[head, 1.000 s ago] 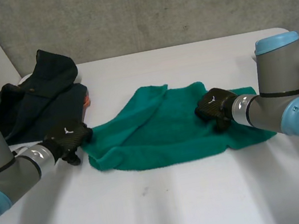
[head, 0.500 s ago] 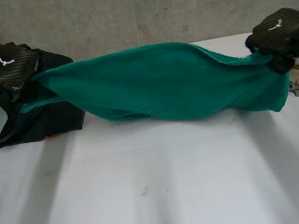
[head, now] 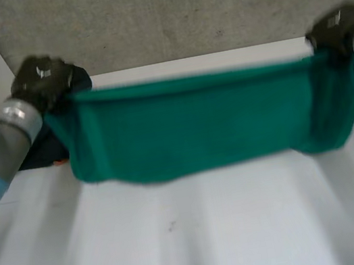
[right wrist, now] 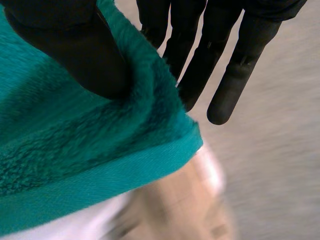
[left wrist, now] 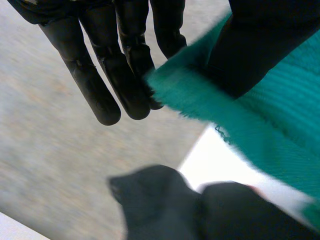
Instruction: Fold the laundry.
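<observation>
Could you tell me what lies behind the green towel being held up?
Beside the left hand, a dark garment pile peeks out behind the green towel. A far strip of the white table and the grey wall show above. The towel hides the rest.

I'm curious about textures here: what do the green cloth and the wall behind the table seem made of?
The green cloth looks like soft terry or fleece, matte: fuzzy pile and a flat hem show where the right hand pinches it. The wall seems bare concrete: grey, rough, speckled.
</observation>
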